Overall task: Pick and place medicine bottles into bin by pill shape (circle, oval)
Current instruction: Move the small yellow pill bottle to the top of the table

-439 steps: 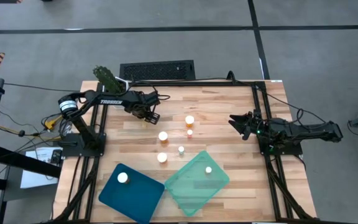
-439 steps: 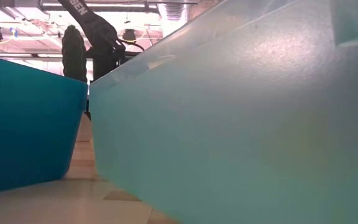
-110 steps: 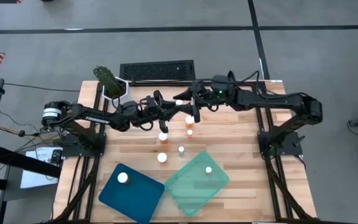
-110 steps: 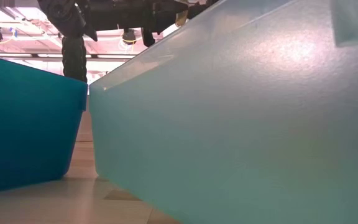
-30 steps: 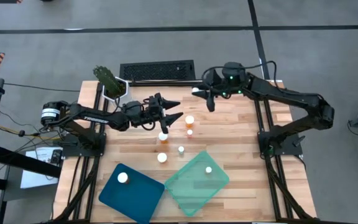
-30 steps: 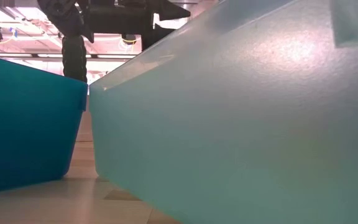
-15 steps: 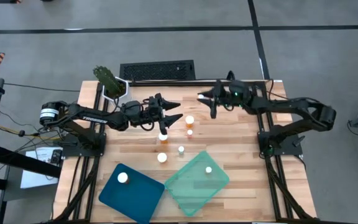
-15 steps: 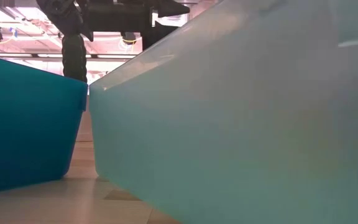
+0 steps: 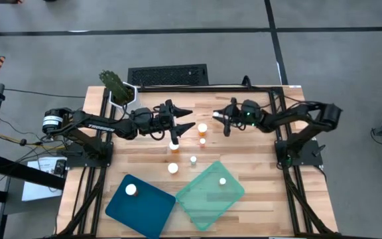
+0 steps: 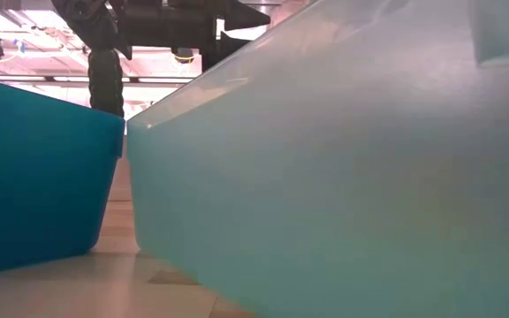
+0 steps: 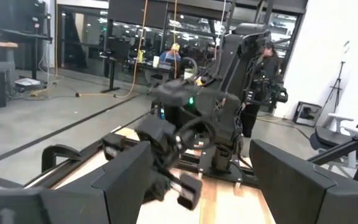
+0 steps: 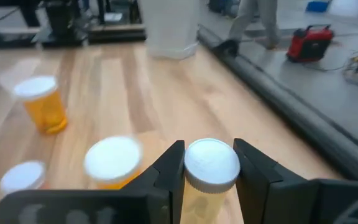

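Wooden table [image 9: 251, 149] under me carried a blue tray [image 9: 140, 207] and teal tray [image 9: 210, 194] well beyond my left gripper [image 9: 186, 119], five loose bottles [image 9: 202, 129] btwn, plus a plant pot [image 9: 121, 97] behind it.

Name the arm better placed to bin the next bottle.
Right. The right gripper already clamps a bottle, above the table beside the loose bottles. The left gripper hovers open and empty.
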You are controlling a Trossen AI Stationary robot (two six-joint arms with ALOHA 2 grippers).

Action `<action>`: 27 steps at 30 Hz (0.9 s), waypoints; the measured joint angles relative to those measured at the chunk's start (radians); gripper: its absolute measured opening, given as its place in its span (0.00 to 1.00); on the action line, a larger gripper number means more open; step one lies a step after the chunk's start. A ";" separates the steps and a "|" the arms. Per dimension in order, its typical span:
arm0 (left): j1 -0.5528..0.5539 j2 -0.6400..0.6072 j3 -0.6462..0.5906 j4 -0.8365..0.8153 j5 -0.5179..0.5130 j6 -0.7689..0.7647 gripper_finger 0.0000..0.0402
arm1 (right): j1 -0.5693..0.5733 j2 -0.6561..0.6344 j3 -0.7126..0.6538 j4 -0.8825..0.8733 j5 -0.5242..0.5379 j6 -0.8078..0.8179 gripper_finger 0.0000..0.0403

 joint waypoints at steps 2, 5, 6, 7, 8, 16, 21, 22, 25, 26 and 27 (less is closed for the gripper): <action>0.000 0.000 0.000 -0.001 0.000 0.000 0.66 | 0.024 0.042 -0.001 0.030 0.000 0.000 0.30; 0.000 0.000 0.000 -0.022 0.000 0.000 0.66 | 0.054 0.079 0.000 0.097 0.000 -0.001 0.30; 0.000 0.000 0.000 -0.028 0.000 0.000 0.66 | 0.061 0.090 0.000 0.108 0.001 -0.002 0.30; 0.000 0.000 0.000 -0.032 0.000 0.000 0.66 | 0.068 0.102 0.000 0.113 0.001 0.000 0.30; 0.000 0.000 0.000 -0.037 -0.001 0.002 0.66 | 0.074 0.112 0.000 0.114 0.003 0.003 0.30; 0.000 0.000 0.000 -0.043 -0.001 0.009 0.66 | 0.090 0.174 0.000 0.134 0.028 -0.017 0.30; 0.000 0.000 0.000 -0.043 -0.004 0.029 0.66 | 0.104 0.223 0.000 0.154 0.030 -0.009 0.30; 0.000 0.000 0.000 -0.043 -0.004 0.030 0.66 | 0.107 0.231 0.000 0.161 0.030 -0.014 0.30; 0.000 0.000 0.000 -0.043 -0.004 0.034 0.66 | 0.119 0.257 0.000 0.203 0.031 -0.025 0.30; 0.000 0.000 0.000 -0.043 -0.004 0.036 0.66 | 0.120 0.262 0.000 0.207 0.031 -0.027 0.30; 0.000 0.000 0.000 -0.043 -0.004 0.038 0.66 | 0.121 0.265 0.000 0.207 0.033 -0.029 0.30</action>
